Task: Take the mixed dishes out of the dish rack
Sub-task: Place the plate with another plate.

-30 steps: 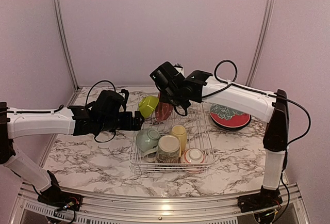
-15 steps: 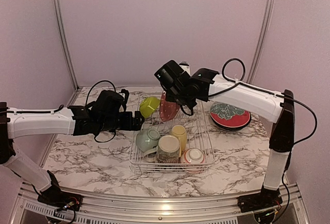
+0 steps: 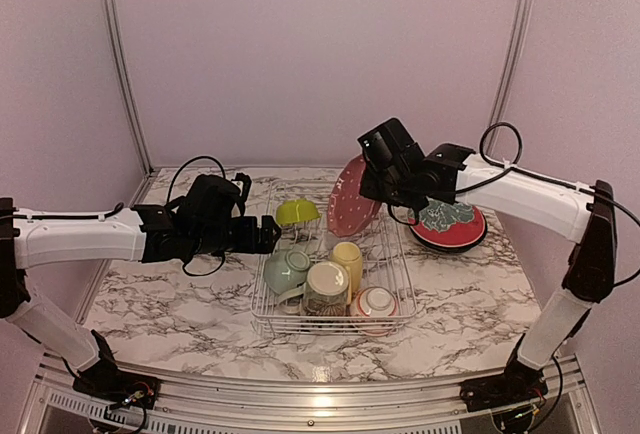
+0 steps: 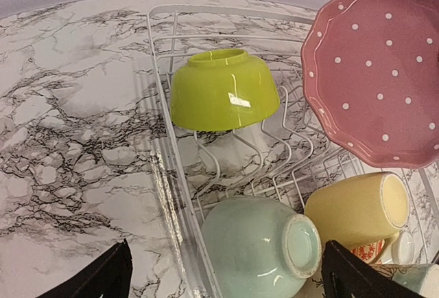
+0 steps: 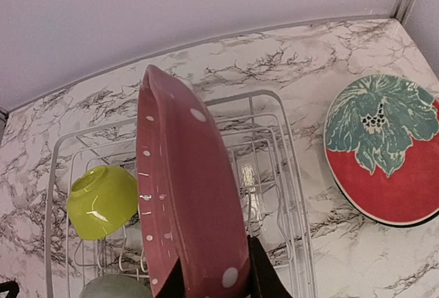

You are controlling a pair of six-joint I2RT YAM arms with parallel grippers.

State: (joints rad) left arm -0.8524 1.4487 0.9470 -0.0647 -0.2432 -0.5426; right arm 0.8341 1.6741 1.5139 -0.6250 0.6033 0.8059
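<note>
The white wire dish rack [image 3: 262,299] stands mid-table. My right gripper [image 3: 388,186] is shut on a red white-dotted plate [image 3: 352,197] and holds it on edge above the rack's far right; the fingers [image 5: 261,276] pinch its rim [image 5: 185,188]. My left gripper [image 3: 268,234] is open at the rack's left side, its fingertips [image 4: 110,277] above and left of the pale-green bowl [image 4: 257,246]. In the rack are a lime bowl [image 3: 297,213], a yellow mug [image 3: 347,259], a cream patterned mug [image 3: 327,287] and a red-patterned bowl [image 3: 376,304].
A red plate with a teal leaf pattern [image 3: 447,224] lies on a small stack on the marble table right of the rack, also in the right wrist view [image 5: 387,154]. Purple walls and metal posts close the back and sides.
My right gripper has carried the dotted plate right above the rack. The lime bowl has tipped down onto the rack wires. The left arm has not moved.
</note>
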